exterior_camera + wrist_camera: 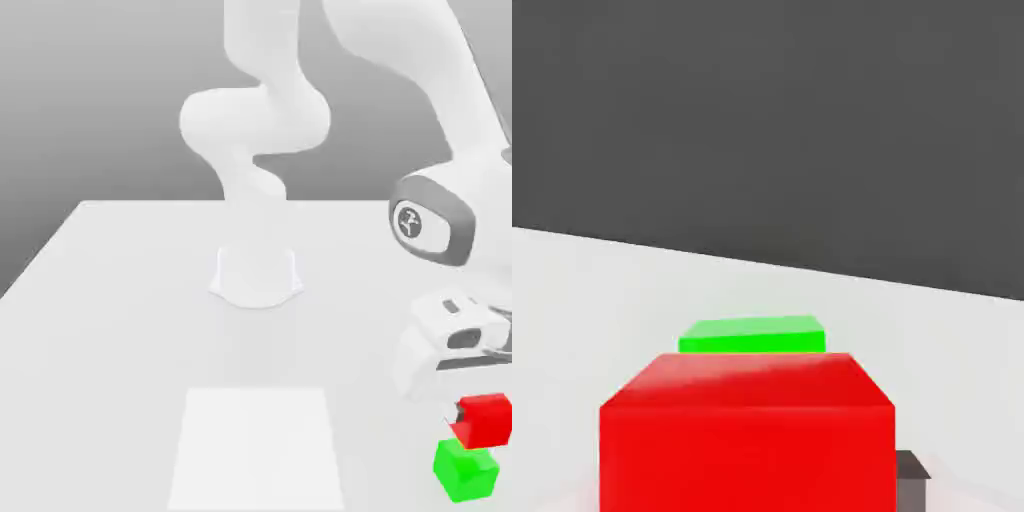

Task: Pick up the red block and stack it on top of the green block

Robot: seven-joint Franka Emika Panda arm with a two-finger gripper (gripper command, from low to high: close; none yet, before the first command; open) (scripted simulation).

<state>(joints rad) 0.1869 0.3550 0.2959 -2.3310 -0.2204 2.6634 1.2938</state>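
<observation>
The red block (pixel 486 420) hangs under my gripper (pixel 476 415) at the exterior view's lower right, with the fingers shut on its sides. It sits a little above and just behind the green block (pixel 465 470), which rests on the white table (pixel 130 300). The two cubes overlap in that view, and whether they touch cannot be told. In the hand view the red block (pixel 748 438) fills the foreground between the fingers. Only the top of the green block (pixel 752 335) shows beyond it, and a dark fingertip (pixel 912 478) peeks out beside the red cube.
The arm's round base (pixel 256 272) stands at the middle back of the table. A lighter square patch (pixel 258 448) lies on the tabletop in front of it. The table's edge runs close to the blocks at the exterior view's right.
</observation>
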